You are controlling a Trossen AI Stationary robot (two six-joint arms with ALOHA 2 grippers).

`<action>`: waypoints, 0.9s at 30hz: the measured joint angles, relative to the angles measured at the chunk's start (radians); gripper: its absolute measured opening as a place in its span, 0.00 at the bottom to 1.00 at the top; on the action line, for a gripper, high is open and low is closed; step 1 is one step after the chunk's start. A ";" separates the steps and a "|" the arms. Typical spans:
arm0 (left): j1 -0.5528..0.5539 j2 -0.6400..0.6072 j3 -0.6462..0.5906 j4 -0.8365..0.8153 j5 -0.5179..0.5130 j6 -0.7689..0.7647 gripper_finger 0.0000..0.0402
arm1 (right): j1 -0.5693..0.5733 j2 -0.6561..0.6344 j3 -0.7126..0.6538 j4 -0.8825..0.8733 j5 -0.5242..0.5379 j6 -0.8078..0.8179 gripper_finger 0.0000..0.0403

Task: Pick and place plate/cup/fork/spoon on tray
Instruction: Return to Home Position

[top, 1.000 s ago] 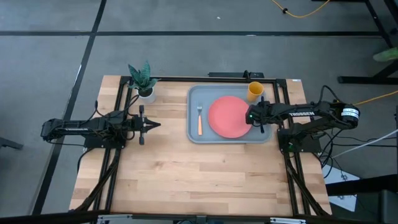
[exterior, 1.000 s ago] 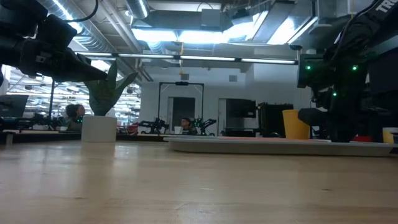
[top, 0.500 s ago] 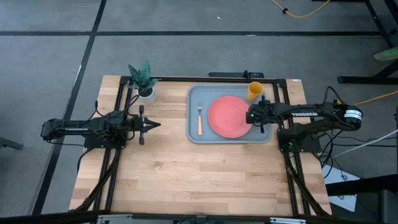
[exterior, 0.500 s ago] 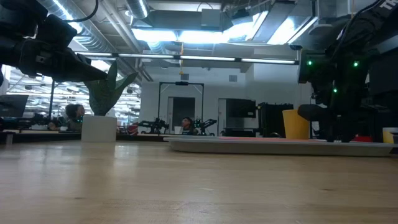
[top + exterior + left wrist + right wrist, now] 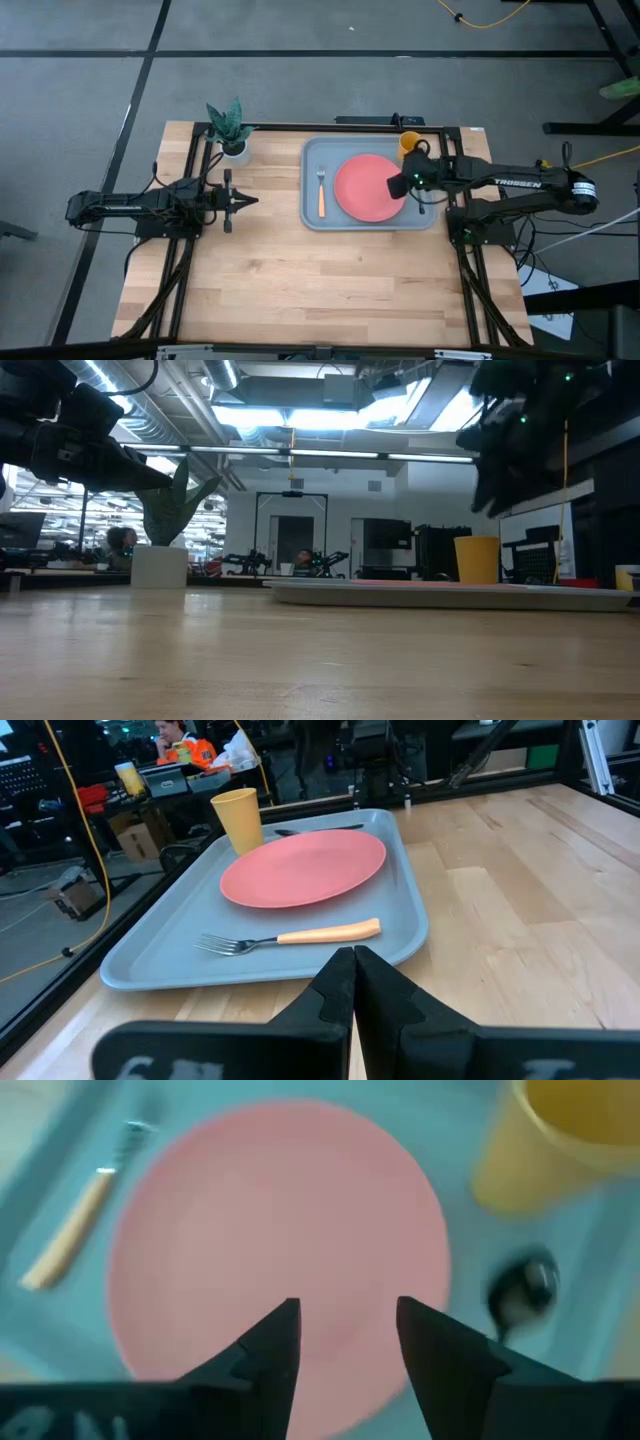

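The right gripper (image 5: 346,1312) hangs above the tray (image 5: 312,220) with its fingers parted and nothing between them. The plate (image 5: 270,1230) lies directly beneath its fingertips. The spoon (image 5: 520,1290) rests just to one side, near the wrist end, and the cup (image 5: 560,1140) stands close by on that same side. The fork (image 5: 321,195) is on the plate's far side from this gripper.

All four items look set on the tray, so what seems left is a clean retreat. The arm should pull straight back along its own line, gaining height first (the cup is the tallest thing nearby and the likeliest to be clipped). It should not swing sideways until it is past the tray's rim.

The left gripper (image 5: 353,955) waits over the table (image 5: 300,280), fingers pressed together, pointing at the tray from well apart.
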 joint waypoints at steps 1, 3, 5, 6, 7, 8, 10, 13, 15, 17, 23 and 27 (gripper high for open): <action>0.000 0.000 0.000 0.000 0.000 0.000 0.00 | 0.019 -0.001 -0.001 0.031 0.029 -0.049 0.42; 0.000 0.000 0.000 0.000 0.000 0.000 0.00 | 0.063 -0.004 -0.022 0.127 0.097 -0.179 0.42; 0.000 0.000 0.000 0.000 0.000 0.000 0.00 | 0.113 -0.004 -0.069 0.261 0.107 -0.307 0.42; 0.000 0.000 0.000 0.000 0.000 0.000 0.00 | 0.136 -0.003 -0.098 0.344 0.089 -0.359 0.42; 0.000 0.000 0.000 0.000 0.000 0.000 0.00 | 0.157 -0.003 -0.127 0.435 0.065 -0.402 0.42; 0.000 0.000 0.000 0.000 0.000 0.000 0.00 | 0.177 -0.004 -0.156 0.526 0.033 -0.443 0.42; 0.000 0.000 0.000 0.000 0.000 0.000 0.00 | 0.209 -0.006 -0.230 0.695 -0.038 -0.512 0.42; 0.000 0.000 0.000 0.000 0.000 0.000 0.00 | 0.239 -0.030 -0.361 0.920 -0.082 -0.581 0.42; 0.000 0.000 0.000 0.000 0.000 0.000 0.00 | 0.251 -0.065 -0.450 1.045 -0.083 -0.608 0.42; 0.000 0.000 0.000 0.000 0.000 0.000 0.00 | 0.259 -0.105 -0.527 1.116 -0.085 -0.628 0.42; 0.000 0.000 0.000 0.000 0.000 0.000 0.00 | 0.266 -0.292 -0.661 1.160 -0.146 -0.675 0.42; 0.000 0.000 0.000 0.000 0.000 0.000 0.00 | 0.266 -0.435 -0.712 1.132 -0.197 -0.699 0.42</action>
